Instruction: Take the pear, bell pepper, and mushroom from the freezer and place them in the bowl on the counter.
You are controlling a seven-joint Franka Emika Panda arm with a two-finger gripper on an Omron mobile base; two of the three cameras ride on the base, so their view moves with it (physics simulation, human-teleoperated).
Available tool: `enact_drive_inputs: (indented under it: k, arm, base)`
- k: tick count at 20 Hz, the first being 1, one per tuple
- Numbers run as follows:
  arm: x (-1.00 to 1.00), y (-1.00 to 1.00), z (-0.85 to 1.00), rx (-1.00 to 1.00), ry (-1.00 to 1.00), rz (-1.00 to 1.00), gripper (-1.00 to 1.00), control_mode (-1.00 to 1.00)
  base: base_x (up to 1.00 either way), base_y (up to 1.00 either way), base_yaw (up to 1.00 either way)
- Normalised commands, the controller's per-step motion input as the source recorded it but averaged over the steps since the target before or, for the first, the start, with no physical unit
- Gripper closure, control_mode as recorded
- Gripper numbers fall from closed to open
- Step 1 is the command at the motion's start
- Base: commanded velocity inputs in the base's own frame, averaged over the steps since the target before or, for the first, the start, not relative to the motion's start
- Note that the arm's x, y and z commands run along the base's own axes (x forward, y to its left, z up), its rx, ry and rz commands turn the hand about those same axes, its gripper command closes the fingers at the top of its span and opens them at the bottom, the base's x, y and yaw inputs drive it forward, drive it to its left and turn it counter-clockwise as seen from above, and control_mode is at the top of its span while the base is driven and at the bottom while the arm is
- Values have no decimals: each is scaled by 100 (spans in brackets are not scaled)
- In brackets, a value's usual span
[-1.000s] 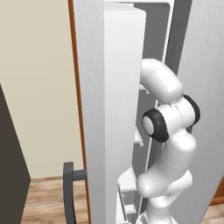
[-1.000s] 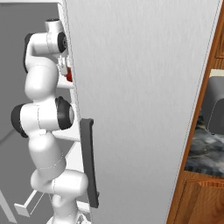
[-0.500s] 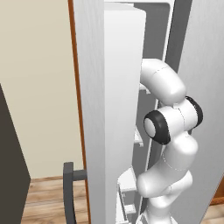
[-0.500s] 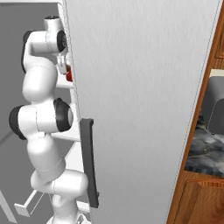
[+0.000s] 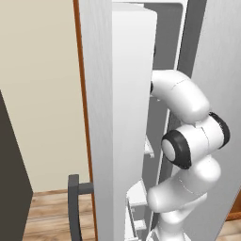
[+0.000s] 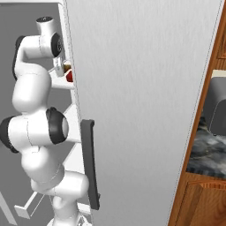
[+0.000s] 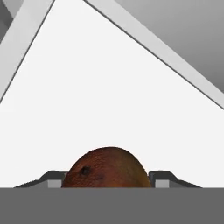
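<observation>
In the hand view a brown-red rounded fruit with a dark dimple, which I take for the pear [image 7: 107, 170], sits between my fingertips [image 7: 52, 177]. My gripper [image 7: 107, 180] is shut on it over a white freezer shelf [image 7: 109, 96]. From the right base view the gripper [image 6: 61, 67] is at the upper shelf inside the freezer [image 6: 26, 13]. The small red bell pepper [image 6: 69, 76] rests on that shelf right beside it. I cannot make out the mushroom. The bowl is out of view.
The wide grey fridge door [image 6: 141, 88] with its dark handle [image 6: 90, 167] stands close on the arm's right. The open freezer door [image 5: 127, 103] with a dark handle [image 5: 73, 207] flanks the arm's left. The dark marbled counter [image 6: 205, 150] lies far right over brown cabinets.
The arm's elbow has sunk a little and the hand has drawn slightly outward from the shelf, still shut on the fruit.
</observation>
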Motion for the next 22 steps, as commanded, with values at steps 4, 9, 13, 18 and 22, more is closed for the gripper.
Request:
enact_drive_inputs:
  k: [4, 9, 13, 18, 22]
  arm:
    - [-36, 0, 14, 4, -1, 0, 100, -100]
    - [-52, -9, 10, 2, 0, 0, 100, -100]
    - [-77, -12, 12, 0, 0, 0, 100, -100]
    - [-97, -14, 1, 0, -1, 0, 100, -100]
    - [-100, -16, 0, 0, -1, 0, 100, -100]
  base:
    - [0, 0, 0]
    - [0, 0, 0]
    - [0, 0, 0]
    - [0, 0, 0]
    - [0, 0, 0]
